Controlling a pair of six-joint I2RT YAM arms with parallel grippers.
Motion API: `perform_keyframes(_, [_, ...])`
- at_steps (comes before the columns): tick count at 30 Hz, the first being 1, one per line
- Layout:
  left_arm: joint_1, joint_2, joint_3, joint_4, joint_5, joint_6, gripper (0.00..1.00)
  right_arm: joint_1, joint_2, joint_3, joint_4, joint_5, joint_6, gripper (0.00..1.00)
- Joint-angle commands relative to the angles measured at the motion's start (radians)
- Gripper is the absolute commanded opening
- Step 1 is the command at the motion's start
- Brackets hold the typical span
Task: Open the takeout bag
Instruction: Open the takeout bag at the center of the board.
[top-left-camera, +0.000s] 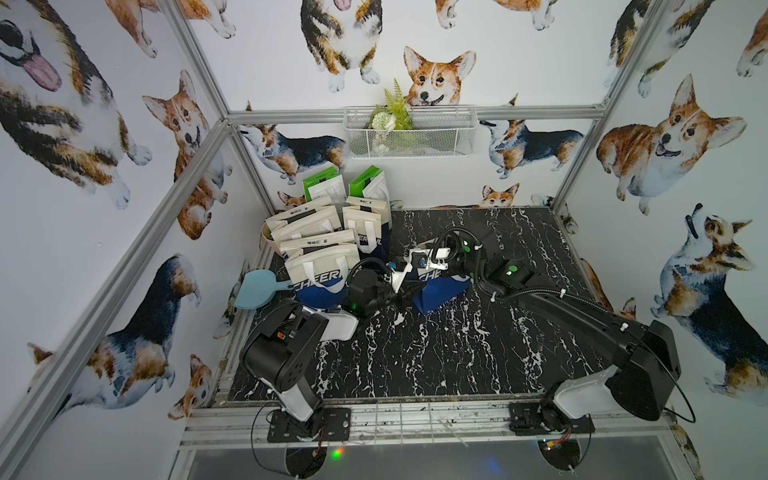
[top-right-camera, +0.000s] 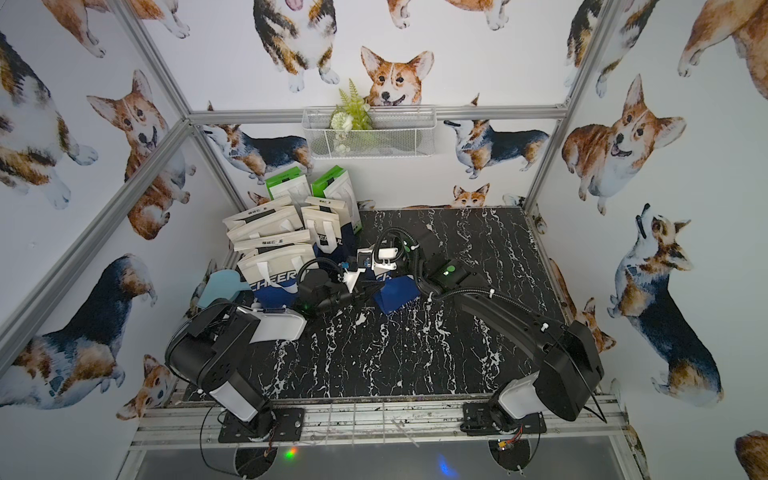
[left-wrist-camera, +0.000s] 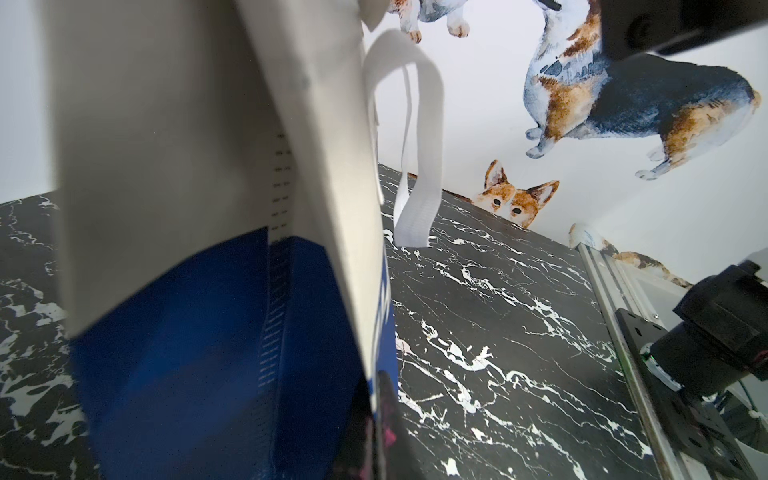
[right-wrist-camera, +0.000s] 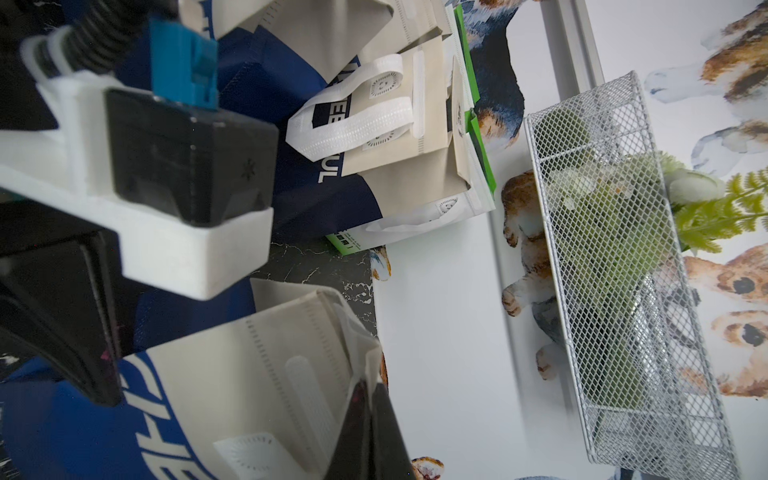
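**A:** How do the arms stand?

**B:** In both top views the right arm (top-left-camera: 582, 316) rises from the lower right of the frame. It runs long and low across the black marbled worktop (top-left-camera: 457, 365) to a bent elbow, then turns its wrist toward the centre. The left arm (top-left-camera: 282, 353) is folded up at the lower left, with its forearm pointing right into the centre.

**A:** And the takeout bag?

**B:** The takeout bag (top-left-camera: 438, 295) is cream above and blue below. It is mid-frame, tilted over the worktop between the two wrists. It is just right of the pile of similar bags (top-left-camera: 316, 237) at the upper left of the worktop.

**A:** The end effectors?

**B:** The left end effector (top-left-camera: 407, 291) meets the bag's left side, jaws together on its fabric. In the right wrist view the right end effector (right-wrist-camera: 372, 415) is pinched on the bag's cream top edge. A white handle strap (left-wrist-camera: 415, 166) hangs loose beside the bag's wall.
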Motion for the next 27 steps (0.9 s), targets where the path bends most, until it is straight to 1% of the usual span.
perform_keyframes(1, [-0.001,0.0,-0.002,-0.039,0.018,0.014,0.0,-0.003,0.008,0.038,0.014,0.009,-0.036,0.0])
perform_keyframes(5, [-0.002,-0.004,0.001,-0.055,0.019,0.021,0.0,-0.001,0.027,0.086,-0.063,0.002,-0.044,0.0])
perform_keyframes(13, [-0.005,-0.004,0.001,-0.075,0.01,0.033,0.0,-0.002,0.043,0.153,-0.104,0.025,-0.042,0.0])
perform_keyframes(17, [-0.005,-0.004,0.002,-0.075,0.009,0.033,0.0,-0.002,0.044,0.176,-0.088,0.045,0.004,0.0])
perform_keyframes(21, [-0.006,-0.004,0.003,-0.079,0.008,0.037,0.0,-0.002,0.027,0.148,-0.042,0.029,0.072,0.0])
perform_keyframes(24, [-0.007,-0.004,0.003,-0.083,0.005,0.039,0.0,-0.002,0.017,0.122,-0.056,0.001,0.053,0.0])
perform_keyframes(26, [-0.007,-0.004,0.003,-0.084,0.006,0.039,0.0,-0.001,0.018,0.1,-0.005,0.009,0.089,0.0])
perform_keyframes(27, [-0.007,-0.004,0.004,-0.083,0.007,0.038,0.0,-0.002,0.025,0.105,-0.014,0.014,0.095,0.0])
